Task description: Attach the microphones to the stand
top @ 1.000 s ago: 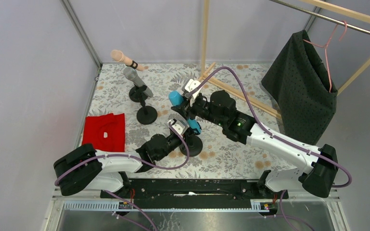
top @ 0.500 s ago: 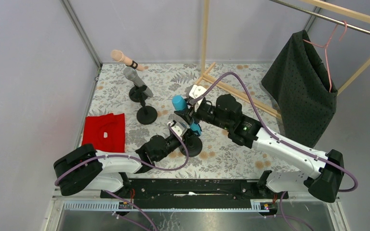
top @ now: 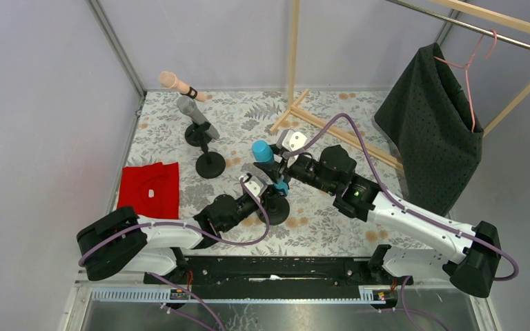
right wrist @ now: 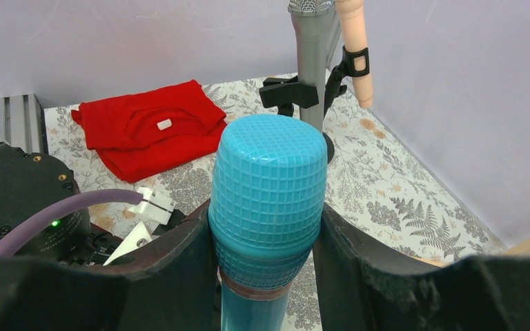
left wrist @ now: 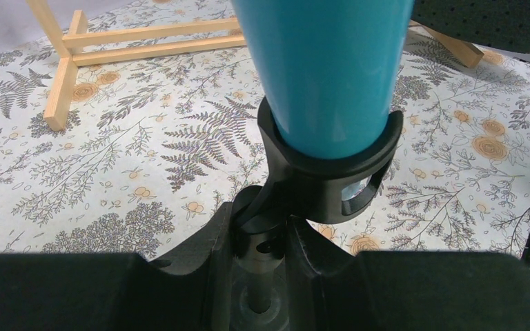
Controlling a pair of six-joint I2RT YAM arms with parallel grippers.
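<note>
Bright, even light; soft shadows; foreground blur

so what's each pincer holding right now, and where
left pincer clamps the stand by its post just under the clip; right pincer grips the blue microphone at the sides of its head

Overhead view plus two wrist close-ups.
Top camera looks down the bench [top: 248, 110]; both wrist cameras crowd the cyan microphone [right wrist: 268, 179].
</note>
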